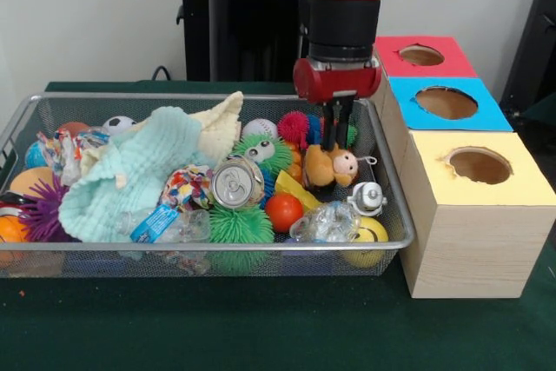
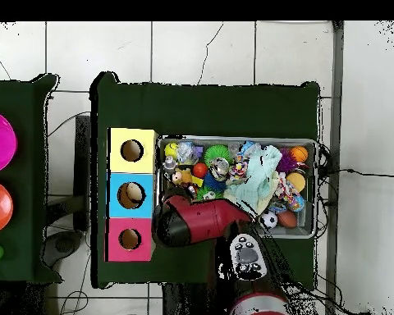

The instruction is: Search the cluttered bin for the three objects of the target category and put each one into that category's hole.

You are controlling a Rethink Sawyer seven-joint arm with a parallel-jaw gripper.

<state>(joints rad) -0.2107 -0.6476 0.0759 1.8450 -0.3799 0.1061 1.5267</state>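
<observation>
The small yellow-and-orange plush animal (image 1: 333, 166) is pinched at its top by the narrowed claw (image 1: 338, 132), hanging directly below at six o'clock over the silver wire-mesh bin (image 1: 208, 243); the red-topped round hole (image 1: 421, 55) is seen at two o'clock.

Even bright light, soft shadows, slight blur thruout.
</observation>
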